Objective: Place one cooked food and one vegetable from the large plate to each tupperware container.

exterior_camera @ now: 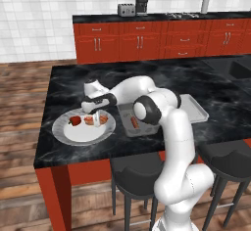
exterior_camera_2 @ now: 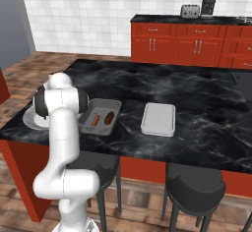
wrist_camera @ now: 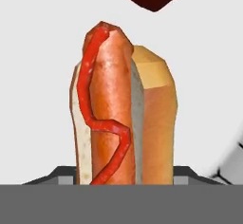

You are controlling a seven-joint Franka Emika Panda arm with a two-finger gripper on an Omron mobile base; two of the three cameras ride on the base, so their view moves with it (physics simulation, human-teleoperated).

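From the left base view your gripper (exterior_camera: 97, 119) is down on the plate (exterior_camera: 63, 132) right at the hot dog (exterior_camera: 91, 120), with the red vegetable (exterior_camera: 75, 121) just beside it, so a sloppy squeeze could knock that off. Can't tell how the jaws stand.

Right base view: the near tray (exterior_camera_2: 84, 121) already has a sausage (exterior_camera_2: 95, 120) and a brown lump (exterior_camera_2: 109, 118); the far tray (exterior_camera_2: 158, 119) has neither.

Hand view: the bun could twist or slip if you catch it off-centre.
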